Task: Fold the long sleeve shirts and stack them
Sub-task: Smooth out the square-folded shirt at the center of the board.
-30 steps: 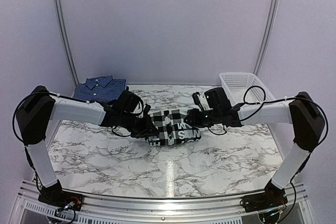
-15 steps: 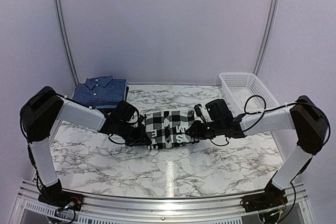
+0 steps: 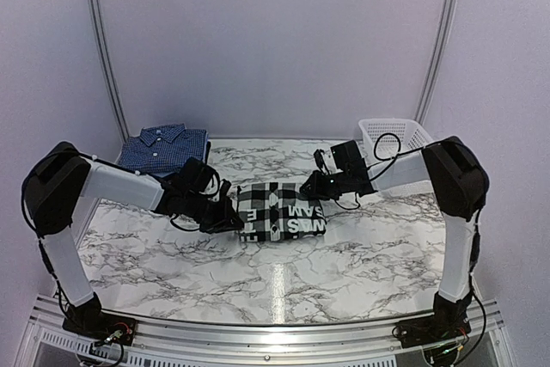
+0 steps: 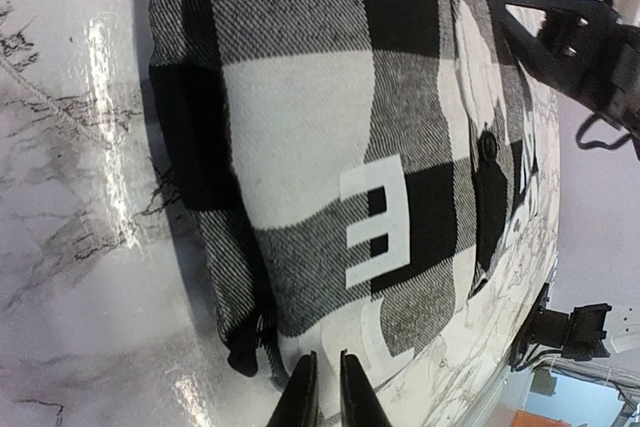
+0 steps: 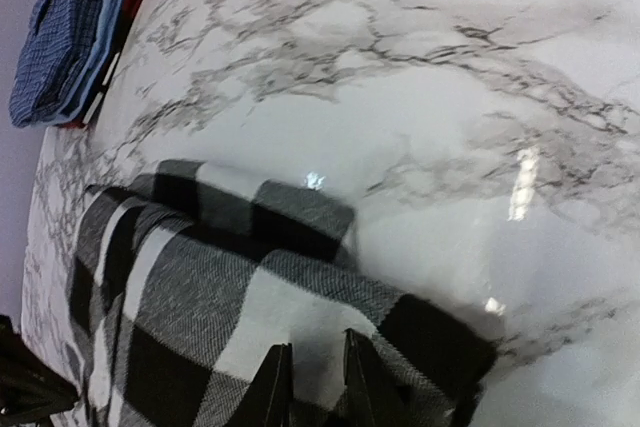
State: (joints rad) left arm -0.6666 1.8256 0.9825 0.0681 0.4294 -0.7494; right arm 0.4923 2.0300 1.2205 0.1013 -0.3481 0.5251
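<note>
The black-and-white checked shirt with white lettering lies folded in a flat block at the table's middle. My left gripper is at its left edge. In the left wrist view its fingers are almost together, at the shirt's near hem. My right gripper is at the shirt's far right corner. In the right wrist view it is part open over the cloth, with a narrow gap between the jaws. A stack of dark blue fine-checked shirts lies folded at the back left, also seen in the right wrist view.
A white plastic mesh basket stands at the back right, just behind my right arm. The marble table spreads in front of the shirt. Curved frame poles rise at the back corners.
The checked shirt has been straightened into a flatter, tidier block. My right gripper moved from its near right side back to its far right corner. My left gripper stayed at the left edge.
</note>
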